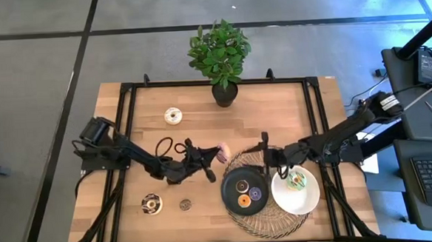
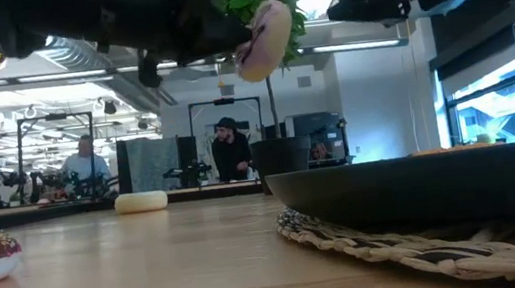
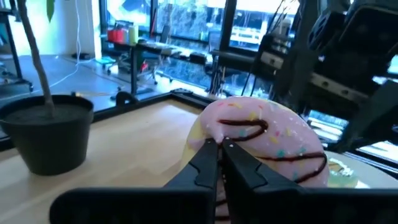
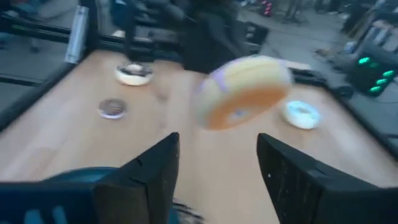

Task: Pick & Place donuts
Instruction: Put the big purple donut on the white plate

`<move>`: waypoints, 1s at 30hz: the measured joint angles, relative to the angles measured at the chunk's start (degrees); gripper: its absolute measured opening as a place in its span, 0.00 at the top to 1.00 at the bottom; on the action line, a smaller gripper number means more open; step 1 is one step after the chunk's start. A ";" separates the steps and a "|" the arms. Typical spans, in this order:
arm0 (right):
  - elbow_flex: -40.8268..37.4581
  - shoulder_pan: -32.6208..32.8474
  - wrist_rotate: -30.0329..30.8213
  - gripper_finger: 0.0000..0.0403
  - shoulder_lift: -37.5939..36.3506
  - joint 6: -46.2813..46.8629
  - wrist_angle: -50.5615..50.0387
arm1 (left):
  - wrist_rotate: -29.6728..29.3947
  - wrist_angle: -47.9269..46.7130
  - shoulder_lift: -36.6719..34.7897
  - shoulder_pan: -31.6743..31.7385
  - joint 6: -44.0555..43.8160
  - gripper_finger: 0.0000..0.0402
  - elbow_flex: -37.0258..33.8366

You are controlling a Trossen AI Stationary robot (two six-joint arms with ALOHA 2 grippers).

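My left gripper point(image 1: 215, 155) is shut on a pink-iced donut point(image 1: 223, 152) above the table's middle, just left of the woven mat point(image 1: 265, 216). My right gripper point(image 1: 265, 154) stands open over the mat, facing the donut point(image 4: 242, 93) without touching it. Three mini donuts lie on the black plate point(image 1: 231, 196): brown point(image 1: 242, 186), orange point(image 1: 244, 202) and purple point(image 1: 255, 194). A green donut point(image 1: 298, 180) lies on the white plate point(image 1: 309, 201). Flat on the wood lie a white donut point(image 1: 173, 116), a chocolate donut point(image 1: 151, 204) and a small tan one point(image 1: 185, 205). My left gripper pinches the pink donut at its rim point(image 3: 208, 132) between two fingers that stand close together point(image 3: 205, 163); they hide the exact spot. The fingers come level from the table's left side. The donut is lifted clear, on edge and tilted point(image 2: 263, 37), iced face toward my wrist.
A potted plant point(image 1: 222, 58) stands at the far edge, middle. The black plate point(image 2: 425, 186) and white plate sit on the woven mat at the near right. A black frame point(image 1: 127, 125) borders the tabletop. People are at desks in the room beyond point(image 2: 230, 148).
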 joint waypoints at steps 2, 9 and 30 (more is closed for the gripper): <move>0.00 0.01 -3.47 0.47 1.02 1.16 1.46 | -0.07 0.95 0.85 0.00 0.27 0.99 0.00; 0.02 0.01 -9.35 0.47 5.78 -1.01 7.80 | -1.48 2.19 1.55 0.00 1.94 0.98 0.74; 1.62 -0.98 4.79 0.47 13.54 12.17 21.92 | -8.01 2.06 1.49 -1.60 18.05 0.99 5.70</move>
